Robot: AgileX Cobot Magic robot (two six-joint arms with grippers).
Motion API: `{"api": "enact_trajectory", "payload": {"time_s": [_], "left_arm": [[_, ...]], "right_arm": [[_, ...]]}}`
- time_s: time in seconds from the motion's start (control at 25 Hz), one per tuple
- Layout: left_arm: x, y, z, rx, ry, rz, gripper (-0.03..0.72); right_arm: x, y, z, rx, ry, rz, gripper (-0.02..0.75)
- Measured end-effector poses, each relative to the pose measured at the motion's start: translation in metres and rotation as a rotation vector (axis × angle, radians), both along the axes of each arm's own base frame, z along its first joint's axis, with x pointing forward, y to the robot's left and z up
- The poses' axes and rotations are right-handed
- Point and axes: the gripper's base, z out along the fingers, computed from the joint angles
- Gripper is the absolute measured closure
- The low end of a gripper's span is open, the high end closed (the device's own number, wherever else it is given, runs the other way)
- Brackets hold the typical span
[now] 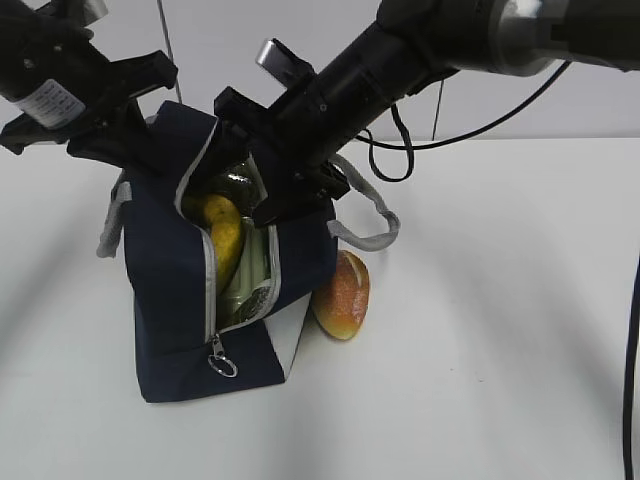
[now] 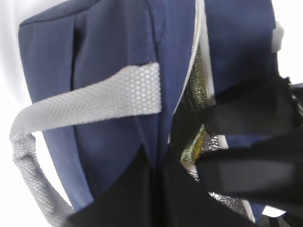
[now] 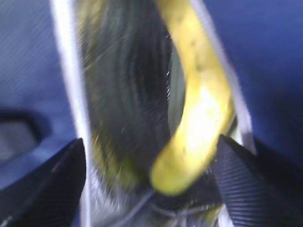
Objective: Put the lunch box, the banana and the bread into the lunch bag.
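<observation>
Exterior view showed the right claw released, jaws wide, at the lunch bag's mouth above the banana. Bread lay on the counter below-right, long axis upright. Left claw clenched the bag's edge.

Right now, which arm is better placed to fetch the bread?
The right arm. The bread lies outside the lunch bag on that arm's side, and the right gripper stands open, while the left gripper pinches the bag's edge.
</observation>
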Motion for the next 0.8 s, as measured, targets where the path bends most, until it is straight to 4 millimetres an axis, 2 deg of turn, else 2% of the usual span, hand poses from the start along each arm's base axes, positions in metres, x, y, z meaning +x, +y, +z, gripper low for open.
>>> {"api": "enact_trajectory", "payload": {"time_s": [0.16,0.36,0.48,0.64,0.8], "left_arm": [[0.000,0.000,0.000,0.000,0.001,0.000,0.691],[0.000,0.000,0.000,0.001,0.004,-0.002,0.691],[0.000,0.000,0.000,0.001,0.004,-0.002,0.691],[0.000,0.000,0.000,0.001,0.005,-0.002,0.691],[0.000,0.000,0.000,0.001,0.005,-0.002,0.691]], "right_arm": [[-0.007,-0.009,0.019,-0.079,-0.068,0.055,0.164],[-0.024,-0.034,0.069,-0.242,-0.245,0.031,0.227],[-0.038,-0.048,0.085,-0.314,-0.302,0.010,0.237],[-0.058,-0.063,0.084,-0.349,-0.337,-0.027,0.239],[-0.082,-0.076,0.063,-0.363,-0.327,-0.071,0.239]]}}
